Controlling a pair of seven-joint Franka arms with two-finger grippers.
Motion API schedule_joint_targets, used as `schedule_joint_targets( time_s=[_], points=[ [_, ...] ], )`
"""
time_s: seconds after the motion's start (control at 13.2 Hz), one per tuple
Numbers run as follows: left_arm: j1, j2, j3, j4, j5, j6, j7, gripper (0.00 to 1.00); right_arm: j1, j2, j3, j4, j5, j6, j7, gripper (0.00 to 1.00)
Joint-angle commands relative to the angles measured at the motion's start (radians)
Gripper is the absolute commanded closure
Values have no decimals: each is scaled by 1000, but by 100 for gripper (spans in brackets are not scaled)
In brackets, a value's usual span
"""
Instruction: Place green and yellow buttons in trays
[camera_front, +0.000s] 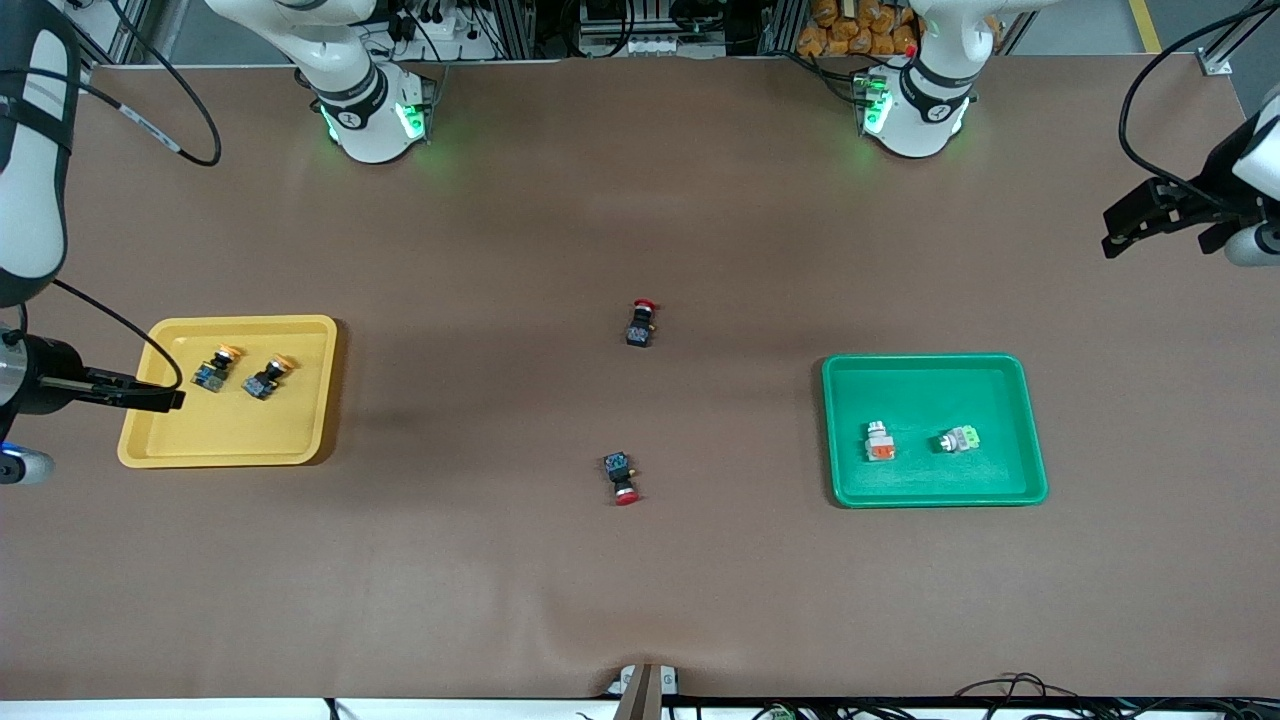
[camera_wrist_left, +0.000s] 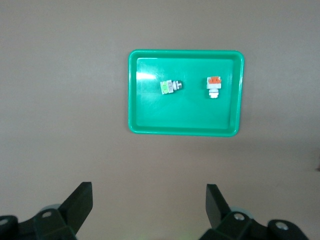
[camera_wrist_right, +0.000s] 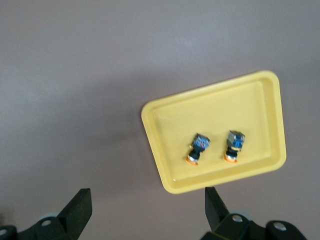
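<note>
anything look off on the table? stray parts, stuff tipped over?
Nothing damaged or spilled. Two red-capped buttons lie loose on the table mid-way between the yellow tray and green tray, on their sides. Each tray holds two buttons.

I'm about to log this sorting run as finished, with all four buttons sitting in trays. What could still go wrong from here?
1. The right end effector hangs open well above the yellow tray and its two yellow-capped buttons; a careless descent might nudge the tray.
2. Two red-capped buttons lie loose mid-table and could be picked up by mistake.
3. In the green tray, one pale button shows an orange face, so it may be missorted.
</note>
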Motion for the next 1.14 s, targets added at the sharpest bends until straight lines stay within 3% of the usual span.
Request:
schedule_joint_targets(
  time_s=[0.0, 0.08, 0.23, 0.53, 0.68, 0.91, 1.06],
  points=[
    [3, -102, -2, -106, 12, 25, 23, 0, 34, -12, -3, 60, 3, 43, -11, 0],
    [5, -107, -2, -106, 10, 24, 23, 0, 62, -17, -8, 60, -23, 116, -14, 0],
    [8, -102, 0, -101, 10, 24, 23, 0, 88, -21, -5, 62, -79, 129, -16, 0],
    [-6, -64, -2, -80, 4, 24, 43, 0, 117, -176, 39, 37, -40, -91, -16, 0],
    [-5, -39, -2, -44, 2, 24, 57, 0, 194, -265, 47, -65, -111, -106, -2, 0],
    [-3, -27, -2, -40, -2, 24, 74, 0, 150, -401, 46, -275, -105, -32, -13, 0],
    [-5, -24, 0, -38, -2, 24, 72, 0, 131, -522, 44, -476, -90, 85, -18, 0]
  ],
)
